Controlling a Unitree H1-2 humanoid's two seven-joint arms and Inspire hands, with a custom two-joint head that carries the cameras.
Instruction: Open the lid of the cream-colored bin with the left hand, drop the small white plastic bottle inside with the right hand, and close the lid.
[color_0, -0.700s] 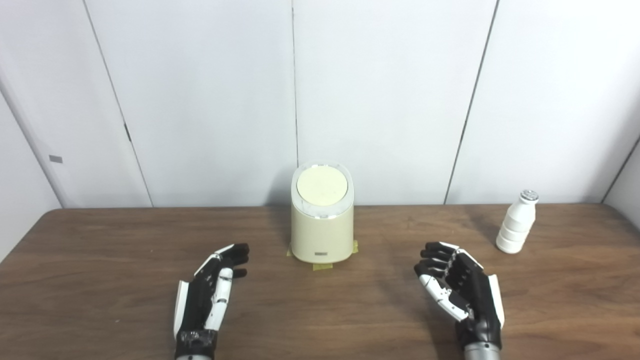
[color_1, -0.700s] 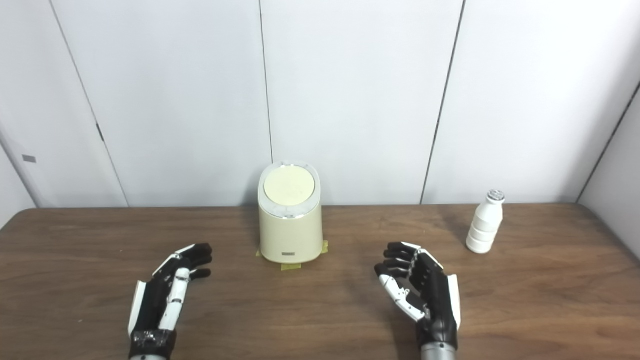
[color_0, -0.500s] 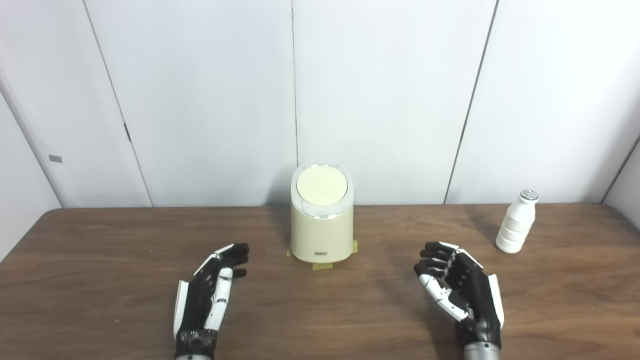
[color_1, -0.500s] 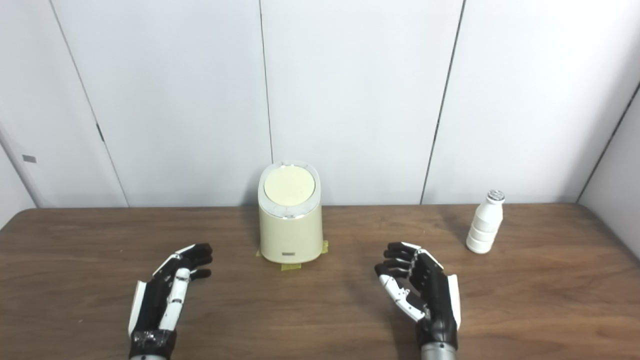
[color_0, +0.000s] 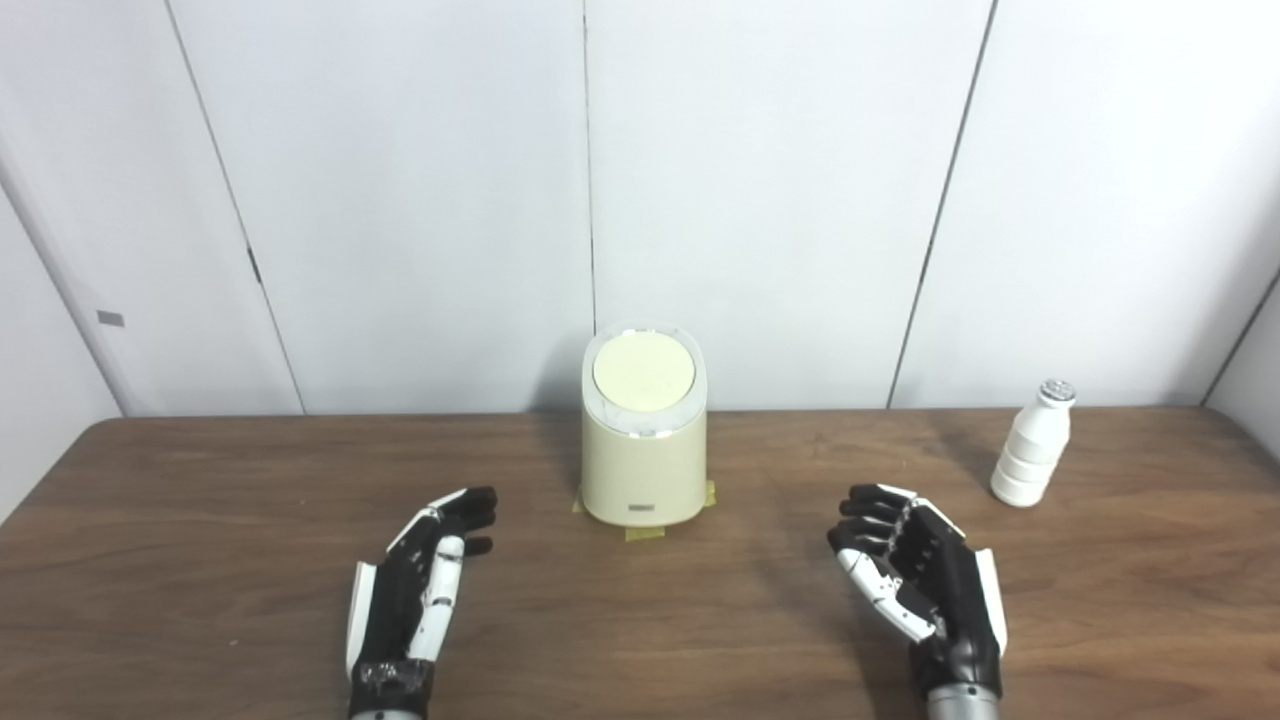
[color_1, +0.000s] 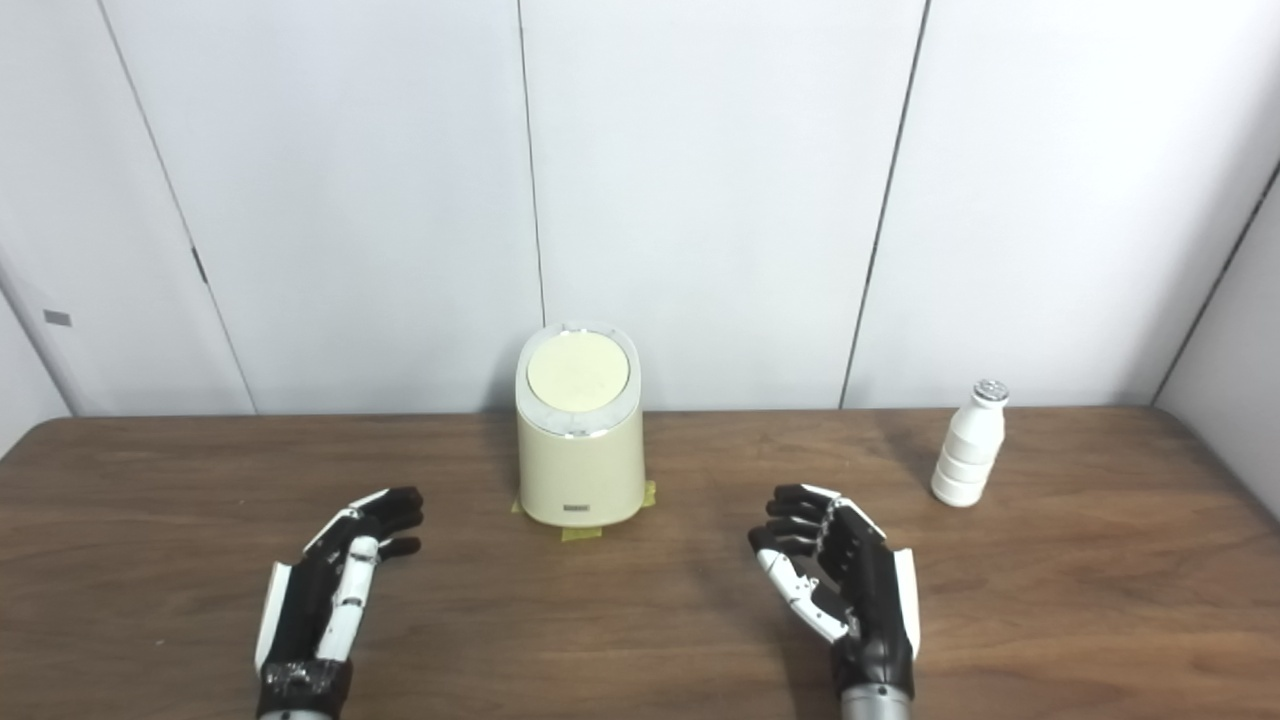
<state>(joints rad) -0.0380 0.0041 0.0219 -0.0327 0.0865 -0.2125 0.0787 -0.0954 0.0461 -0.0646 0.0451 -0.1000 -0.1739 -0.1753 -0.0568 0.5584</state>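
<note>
The table (color_0: 200, 480) carries a cream bin (color_0: 644, 470) at the back on yellow tape (color_0: 640, 533), probably marking its spot. Its lid (color_0: 643, 371) is down, hiding the contents. The left hand (color_0: 420, 590) hovers part open and the right hand (color_0: 925, 580) nearly closed, both empty. The bottle (color_0: 1030, 445) stands far right.

Lab-like room: bare white wall panels (color_0: 760, 200), wooden table (color_0: 200, 520).

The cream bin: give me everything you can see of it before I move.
The cream-colored bin stands upright at the table's far middle, near the wall. Smooth, plastic-looking oval body; round lid shut inside a pale glossy rim, tilted toward the camera. A small label sits low in front. Yellow tape shows at its base. Neither hand touches it.
</note>
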